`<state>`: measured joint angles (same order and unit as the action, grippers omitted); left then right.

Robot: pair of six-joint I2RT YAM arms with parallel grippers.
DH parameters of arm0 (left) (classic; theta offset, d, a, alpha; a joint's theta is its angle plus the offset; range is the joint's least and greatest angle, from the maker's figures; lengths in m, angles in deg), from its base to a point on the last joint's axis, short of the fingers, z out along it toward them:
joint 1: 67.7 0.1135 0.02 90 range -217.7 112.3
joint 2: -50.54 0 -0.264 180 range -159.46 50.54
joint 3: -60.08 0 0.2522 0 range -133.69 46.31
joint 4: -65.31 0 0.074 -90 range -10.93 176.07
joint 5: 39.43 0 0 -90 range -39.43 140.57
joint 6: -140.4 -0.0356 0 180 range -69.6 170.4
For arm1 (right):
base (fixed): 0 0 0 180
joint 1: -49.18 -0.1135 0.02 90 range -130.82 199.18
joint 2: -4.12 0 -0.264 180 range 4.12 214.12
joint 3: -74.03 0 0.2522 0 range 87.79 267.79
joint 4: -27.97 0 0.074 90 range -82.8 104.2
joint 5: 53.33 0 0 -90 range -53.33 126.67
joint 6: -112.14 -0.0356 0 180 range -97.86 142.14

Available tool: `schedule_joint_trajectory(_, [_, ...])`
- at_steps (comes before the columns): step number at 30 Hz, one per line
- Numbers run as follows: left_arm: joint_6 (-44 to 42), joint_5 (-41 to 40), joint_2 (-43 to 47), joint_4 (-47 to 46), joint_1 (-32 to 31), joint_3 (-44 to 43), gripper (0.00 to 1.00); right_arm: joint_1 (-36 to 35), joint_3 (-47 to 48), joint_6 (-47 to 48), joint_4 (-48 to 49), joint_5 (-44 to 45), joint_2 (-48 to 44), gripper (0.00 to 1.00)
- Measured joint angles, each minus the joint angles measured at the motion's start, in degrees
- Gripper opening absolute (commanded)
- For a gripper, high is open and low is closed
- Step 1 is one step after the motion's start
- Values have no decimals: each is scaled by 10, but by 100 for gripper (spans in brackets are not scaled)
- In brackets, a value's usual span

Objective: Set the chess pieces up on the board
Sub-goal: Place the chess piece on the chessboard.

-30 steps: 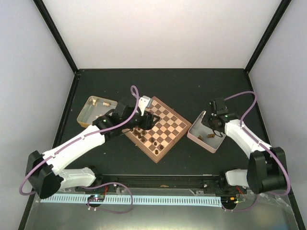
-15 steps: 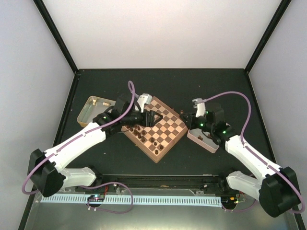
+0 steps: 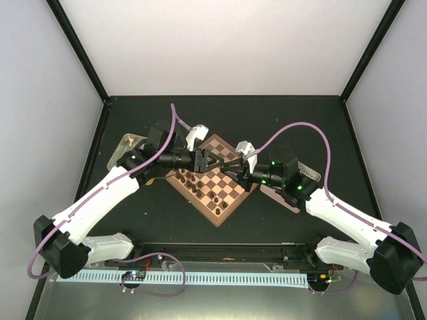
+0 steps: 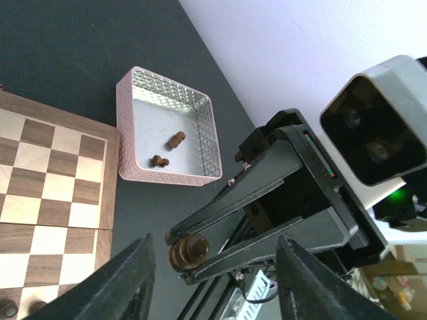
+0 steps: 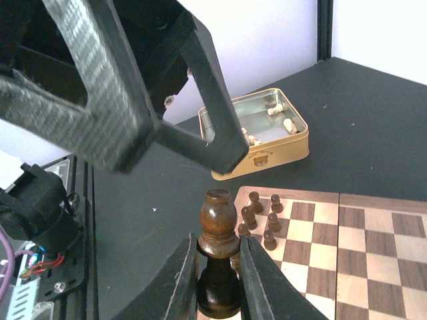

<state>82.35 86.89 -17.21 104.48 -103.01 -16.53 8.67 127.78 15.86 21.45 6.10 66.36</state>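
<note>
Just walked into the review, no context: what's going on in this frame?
The right gripper is shut on a dark chess piece, holding it upright above the board. The left gripper faces it with its jaws open right next to the piece, so this looks like a mid-air handover, not yet taken. A cluster of dark pieces stands on the board. Two more dark pieces lie in the pink tray. The gold tin holds pale pieces.

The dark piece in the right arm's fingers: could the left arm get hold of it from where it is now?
Probably yes. The dark piece sticks up bare above the right arm's fingers, and the left arm's fingers stand apart just in front of it, nothing between.
</note>
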Motion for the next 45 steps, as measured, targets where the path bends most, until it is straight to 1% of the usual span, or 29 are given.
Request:
schedule_joint_trajectory(4, [-20, 12, -19, 35, 0, -21, 38, -7, 12, 18, -9, 0, 5, 18])
schedule_joint_trajectory(8, [-35, 24, -34, 54, 0, -27, 28, -9, 17, 28, -16, -1, 6, 17])
schedule_joint_trajectory(11, [-40, 31, -41, 63, 0, -27, 16, -10, 17, 32, -24, -2, 8, 18])
schedule_joint_trajectory(13, [-45, 32, -44, 68, 1, -27, 8, -10, 17, 34, -27, -4, 10, 24])
schedule_joint_trajectory(15, [-50, 34, -44, 73, 4, -27, 2, -10, 18, 35, -30, -3, 11, 36])
schedule_joint_trajectory(16, [-50, 36, -44, 73, 5, -27, 2, -11, 18, 34, -30, -3, 12, 41])
schedule_joint_trajectory(17, [-53, 36, -44, 73, 5, -27, 2, -12, 19, 34, -32, -1, 12, 49])
schedule_joint_trajectory(20, [-58, 28, -44, 76, 4, -27, 1, -13, 20, 28, -40, 12, 9, 66])
schedule_joint_trajectory(22, [-64, 6, -43, 79, 4, -27, 2, -12, 15, 25, -43, 30, -4, 73])
schedule_joint_trajectory(23, [-68, -10, -43, 81, 4, -27, 1, -12, 9, 19, -45, 40, -15, 75])
schedule_joint_trajectory(26, [-80, -64, -36, 84, 4, -22, 2, -12, -21, 4, -50, 80, -70, 76])
schedule_joint_trajectory(29, [-91, -123, -23, 83, 3, -3, 2, -10, -53, -28, -59, 146, -130, 77])
schedule_joint_trajectory(31, [-95, -161, -19, 80, -1, 12, 2, -8, -61, -53, -68, 193, -146, 76])
schedule_joint_trajectory(33, [-96, -198, -21, 76, -12, 32, 2, -5, -62, -88, -86, 250, -145, 76])
schedule_joint_trajectory(37, [-95, -264, -39, 71, -46, 70, 2, -2, -61, -152, -125, 334, -120, 76])
schedule_joint_trajectory(40, [-94, -302, -57, 64, -72, 95, 1, -1, -61, -189, -146, 366, -98, 76])
schedule_joint_trajectory(45, [-92, -355, -67, 44, -116, 133, 2, 1, -61, -224, -159, 392, -76, 76])
